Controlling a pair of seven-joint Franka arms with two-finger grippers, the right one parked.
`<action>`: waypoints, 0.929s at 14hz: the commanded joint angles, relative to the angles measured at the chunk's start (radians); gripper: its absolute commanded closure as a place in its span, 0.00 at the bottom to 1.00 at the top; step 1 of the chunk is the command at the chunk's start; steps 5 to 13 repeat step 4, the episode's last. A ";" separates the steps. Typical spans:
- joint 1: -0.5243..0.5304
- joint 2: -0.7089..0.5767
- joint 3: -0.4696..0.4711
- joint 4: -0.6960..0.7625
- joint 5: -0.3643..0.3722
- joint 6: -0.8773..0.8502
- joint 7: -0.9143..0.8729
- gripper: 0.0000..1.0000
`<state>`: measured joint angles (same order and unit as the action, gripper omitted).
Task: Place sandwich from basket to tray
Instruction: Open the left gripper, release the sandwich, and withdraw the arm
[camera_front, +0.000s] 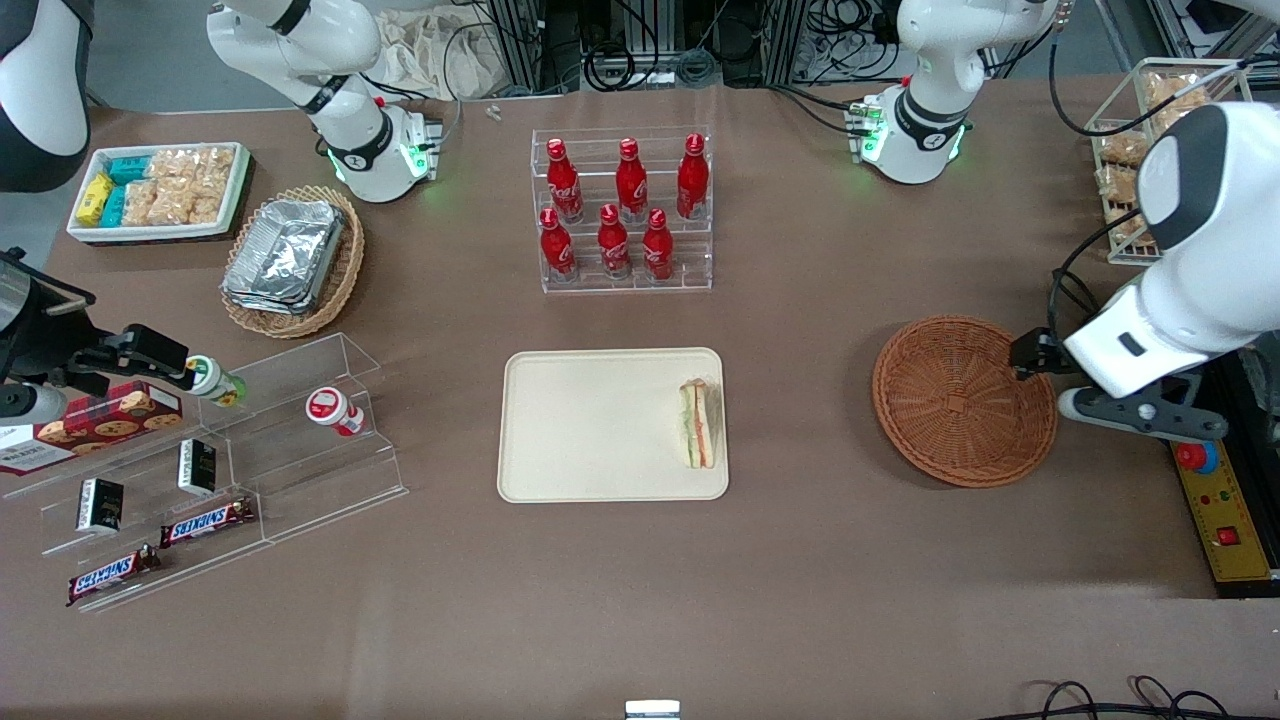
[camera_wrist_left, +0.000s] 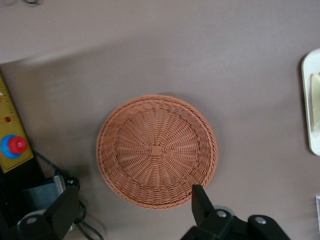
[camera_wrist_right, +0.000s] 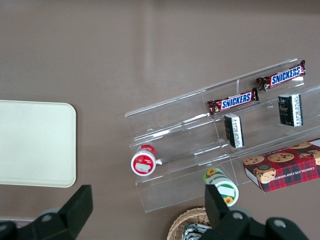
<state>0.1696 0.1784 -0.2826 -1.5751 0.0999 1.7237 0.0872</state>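
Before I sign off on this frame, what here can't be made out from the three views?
- Sandwich: in the left wrist view the picture edge leaves only a sliver; whether it overlaps the tray rim is too fine to tell.
- Pincer: open and empty above the basket; in the front view the arm's own body hides only part of it.
- Wire rack: cut off by the arm, contents unclear.

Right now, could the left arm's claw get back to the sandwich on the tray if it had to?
Probably yes. The claw hangs open above the empty basket, and the sandwich lies uncovered at the tray edge nearest that basket, with only bare table between them.
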 joint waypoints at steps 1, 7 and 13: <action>0.021 -0.005 -0.003 0.053 -0.008 -0.047 -0.093 0.00; 0.022 -0.008 0.003 0.058 -0.008 -0.047 -0.119 0.00; 0.022 -0.008 0.003 0.058 -0.008 -0.047 -0.119 0.00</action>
